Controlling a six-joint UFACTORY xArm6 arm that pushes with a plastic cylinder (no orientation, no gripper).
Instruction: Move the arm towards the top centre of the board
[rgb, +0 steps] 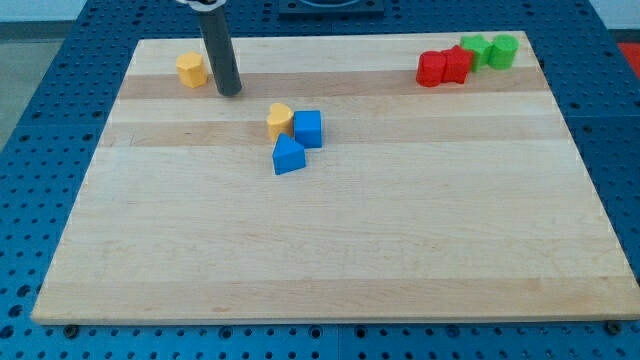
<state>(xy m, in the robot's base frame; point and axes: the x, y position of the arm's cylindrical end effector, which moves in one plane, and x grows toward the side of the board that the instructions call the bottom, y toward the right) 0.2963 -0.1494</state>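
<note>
My tip (230, 91) rests on the wooden board (330, 250) in the upper left part of the view. A yellow block (191, 69) lies just left of the tip, apart from it. A second yellow block (280, 120), a blue cube (308, 128) and a blue wedge-like block (288, 156) cluster below and right of the tip. Two red blocks (444, 67) and two green blocks (489, 50) sit together at the top right corner.
The board lies on a blue perforated table (40, 150). The rod's dark shaft (218, 45) rises from the tip to the view's top edge.
</note>
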